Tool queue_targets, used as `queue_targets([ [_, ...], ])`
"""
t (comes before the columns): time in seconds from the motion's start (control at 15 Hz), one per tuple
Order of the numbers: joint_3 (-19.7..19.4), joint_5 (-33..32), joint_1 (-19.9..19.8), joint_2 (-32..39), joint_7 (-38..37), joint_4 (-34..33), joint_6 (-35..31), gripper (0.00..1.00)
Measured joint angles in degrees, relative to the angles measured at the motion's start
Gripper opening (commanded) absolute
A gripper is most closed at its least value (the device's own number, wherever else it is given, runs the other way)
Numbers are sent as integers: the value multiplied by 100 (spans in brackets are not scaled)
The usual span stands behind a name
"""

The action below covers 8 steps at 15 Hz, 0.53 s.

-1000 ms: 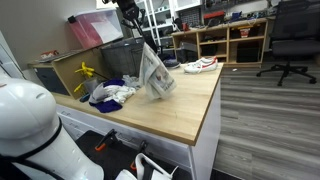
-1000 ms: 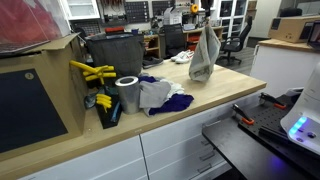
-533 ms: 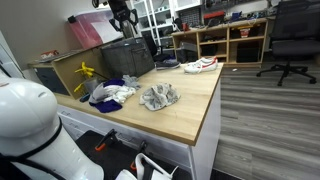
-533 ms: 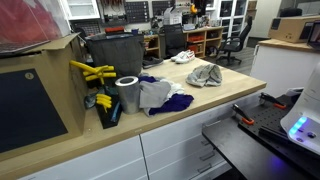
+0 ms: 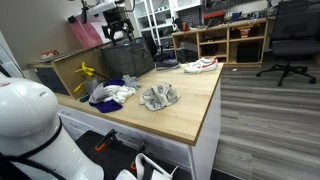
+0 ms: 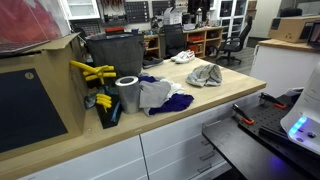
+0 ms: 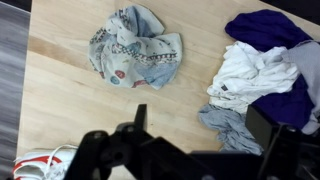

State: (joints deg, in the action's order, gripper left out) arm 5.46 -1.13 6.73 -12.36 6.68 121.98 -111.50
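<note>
A crumpled, light patterned cloth lies loose on the wooden worktop. My gripper hangs high above the back of the worktop and holds nothing. In the wrist view the gripper is open, its dark fingers spread wide, with bare wood and a grey garment beneath. The patterned cloth lies well clear of the jaws.
A pile of white and purple garments lies beside the cloth. A dark bin, yellow clamps and a silver roll stand nearby. A red-and-white shoe sits at the worktop's end.
A second ago the patterned cloth hung from the shut gripper. It has since dropped onto the worktop; the gripper has opened and pulled back.
</note>
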Motion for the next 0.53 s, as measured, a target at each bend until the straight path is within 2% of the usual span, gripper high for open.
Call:
queue_targets([
  [0.33, 5, 30, 0, -4, -272, 618, -706, 100],
  [0.53, 42, 451, 123, -140, -274, 737, -714, 100],
])
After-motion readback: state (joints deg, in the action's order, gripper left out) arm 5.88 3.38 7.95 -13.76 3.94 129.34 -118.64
